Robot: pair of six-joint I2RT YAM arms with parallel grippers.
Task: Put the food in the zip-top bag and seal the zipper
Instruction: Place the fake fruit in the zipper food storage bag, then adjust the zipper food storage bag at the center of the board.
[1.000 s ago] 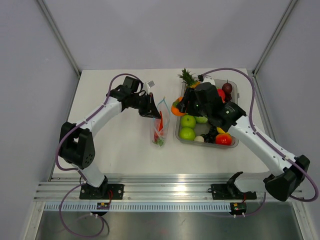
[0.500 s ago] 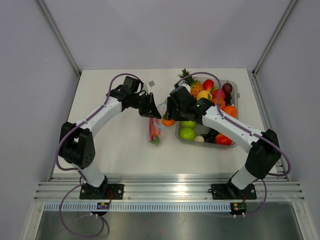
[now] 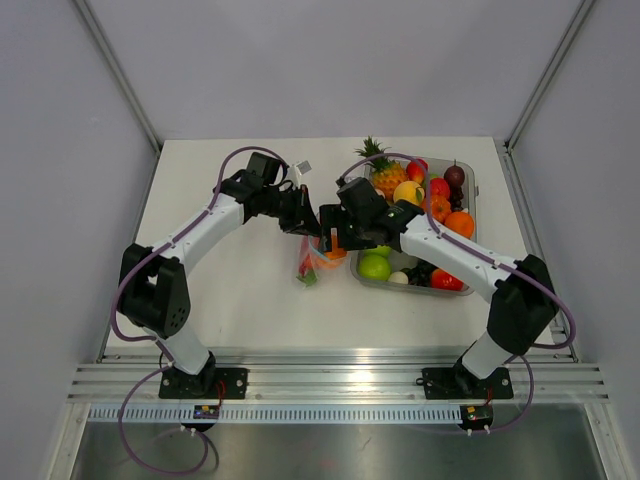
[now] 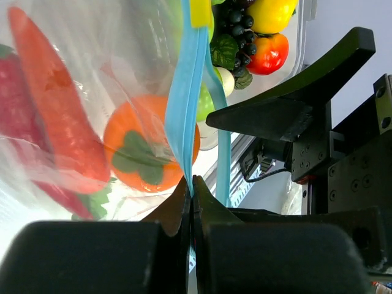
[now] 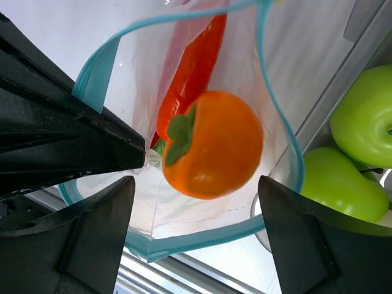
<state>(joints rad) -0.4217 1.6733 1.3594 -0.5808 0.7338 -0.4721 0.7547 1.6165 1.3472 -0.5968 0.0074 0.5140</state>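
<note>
The left gripper [image 4: 191, 184] clamps the light-blue zipper strip [image 4: 184, 104] of the thin clear plastic bag [image 5: 184, 214]. The right gripper [image 5: 196, 180] gapes wide. Just beyond its jaws, the round orange green-tipped toy piece [image 5: 211, 144] and long red chili pepper [image 5: 193, 67] lie bagged. The film looks limp and slippery, so the stiffer strip likely grips best.

Nothing readable turned up in any view; the small white tag [image 3: 302, 167] seen from overhead was too tiny to read.
</note>
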